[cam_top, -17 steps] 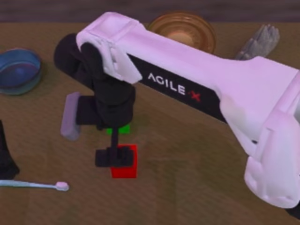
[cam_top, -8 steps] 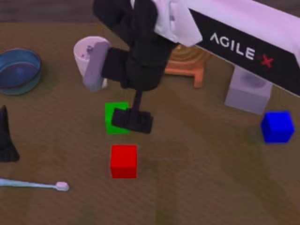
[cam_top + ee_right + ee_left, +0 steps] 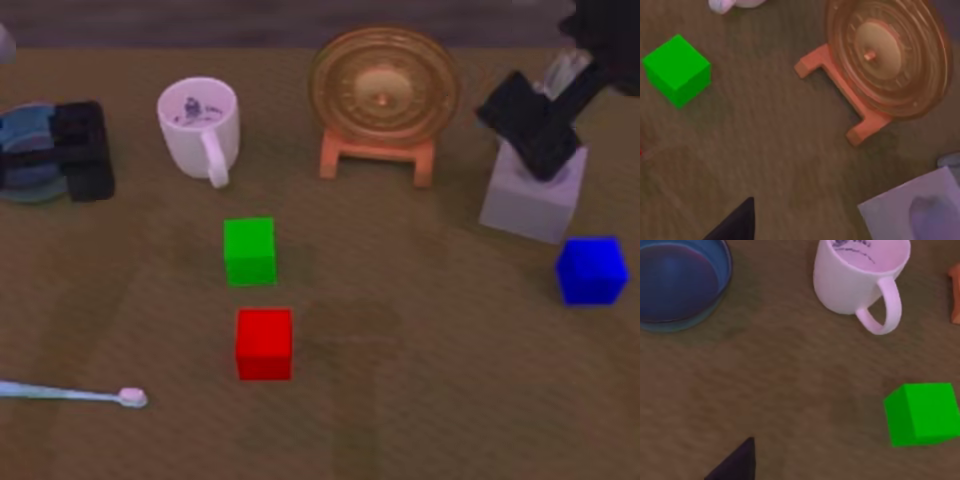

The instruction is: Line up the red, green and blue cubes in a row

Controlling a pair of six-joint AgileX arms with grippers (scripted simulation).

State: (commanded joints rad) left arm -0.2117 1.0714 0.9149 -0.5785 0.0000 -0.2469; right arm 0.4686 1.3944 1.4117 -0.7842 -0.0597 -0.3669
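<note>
Brown table (image 3: 420, 400) held green cube (image 3: 249, 250) just behind red cube (image 3: 264, 343), blue cube (image 3: 591, 269) well right, right gripper (image 3: 535, 130) over lilac block (image 3: 530, 200), left gripper (image 3: 80, 150) at left edge, finger spacing of both seemingly impossible to tell.

green cube (image 3: 249, 251) flat on table, left of centre; red cube (image 3: 264, 343) just in front of it, small gap; blue cube (image 3: 591, 270) well apart, far right.

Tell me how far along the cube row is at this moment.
Two of three look placed: the green cube sits just behind the red cube near the table's middle. Nothing is in hand; the right tool hangs over the lilac block, and the left tool is moving in from the left. Left to do: the blue cube, apart at the right.
</note>
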